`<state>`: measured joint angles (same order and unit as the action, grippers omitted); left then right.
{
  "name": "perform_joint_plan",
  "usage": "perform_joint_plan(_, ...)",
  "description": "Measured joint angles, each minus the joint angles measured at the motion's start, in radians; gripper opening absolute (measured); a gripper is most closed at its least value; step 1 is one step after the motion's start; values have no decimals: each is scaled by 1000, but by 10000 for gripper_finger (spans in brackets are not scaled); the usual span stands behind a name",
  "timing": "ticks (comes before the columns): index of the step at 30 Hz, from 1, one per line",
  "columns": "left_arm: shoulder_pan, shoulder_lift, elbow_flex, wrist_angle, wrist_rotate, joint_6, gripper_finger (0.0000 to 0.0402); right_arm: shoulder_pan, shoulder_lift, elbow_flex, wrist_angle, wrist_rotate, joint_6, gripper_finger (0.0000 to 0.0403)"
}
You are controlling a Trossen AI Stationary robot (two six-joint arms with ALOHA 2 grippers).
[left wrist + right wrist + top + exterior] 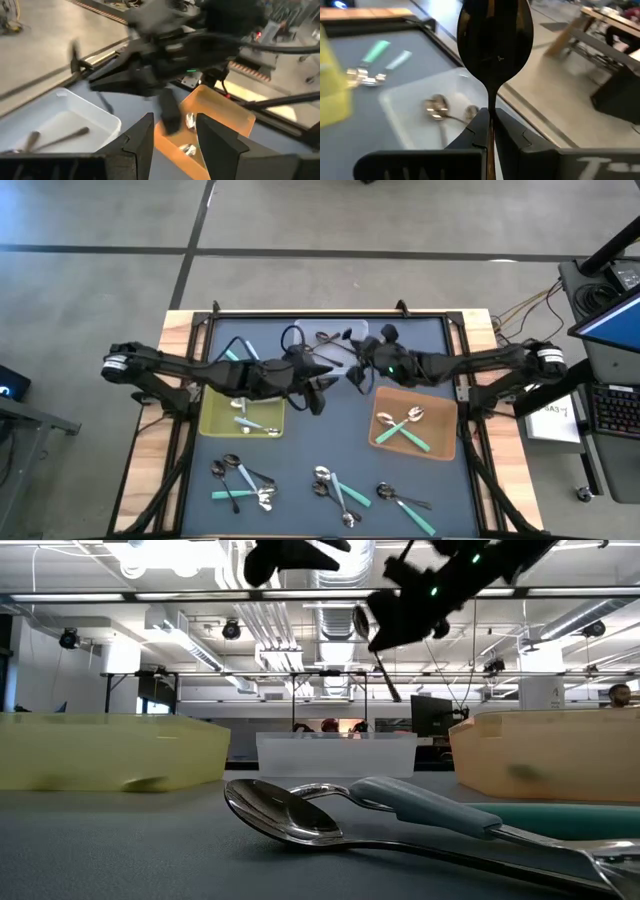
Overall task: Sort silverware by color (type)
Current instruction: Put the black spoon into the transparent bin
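- Left tool (pixel 318 395) sits mid-table, just right of the yellow tray (pixel 215 420); I read its fingers (pixel 141 140) as parted with nothing between them.
- Yellow tray holds pale-blue spoons (pixel 255 427).
- Loose silverware (pixel 335 490) lies scattered along the table's (pixel 330 445) near edge, teal and blue handles mixed.
- Clear tray (pixel 407 117) at the far middle has three dark spoons (pixel 440 110) lying in it.
- Right tool (pixel 489 120) is clamped on a dark spoon (pixel 495 40), bowl pointing away from the wrist, held above the clear tray.
- Orange tray (pixel 380 435) on the right holds crossed teal-handled pieces (pixel 405 425).
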<state>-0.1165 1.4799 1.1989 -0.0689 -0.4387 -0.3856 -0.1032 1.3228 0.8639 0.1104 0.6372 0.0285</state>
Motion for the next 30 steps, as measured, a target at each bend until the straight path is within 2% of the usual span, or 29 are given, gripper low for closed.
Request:
perform_joint_plan(3,2,1,72,-100,-11,70,130,-83,63,0,53,-71,-15,9)
perform_joint_plan(5,4,2,124,-177,-54,100,130,-124,109,0,98,-124,-12,9)
perform_joint_plan(7,6,3,174,-271,-141,110,130,-156,149,0,125,-146,-10,10)
perform_joint_plan(11,11,2,273,-493,-378,105,130,-188,187,4,107,-148,-29,27)
perform_joint_plan(13,15,2,322,-606,-446,104,130,-192,184,11,71,-173,-31,40)
perform_joint_plan(17,40,2,395,-757,-452,89,130,-192,144,20,-3,-255,-25,71)
perform_joint_plan(21,83,1,410,-780,-453,130,130,-192,83,36,-88,-340,66,96)
perform_joint_plan(23,111,1,410,-786,-442,142,130,-192,45,53,-211,-407,175,99)
perform_joint_plan(26,155,1,410,-789,-367,145,130,-192,-18,72,-437,-532,345,96)
perform_joint_plan(30,194,2,405,-782,-261,153,130,-159,-88,65,-695,-707,465,87)
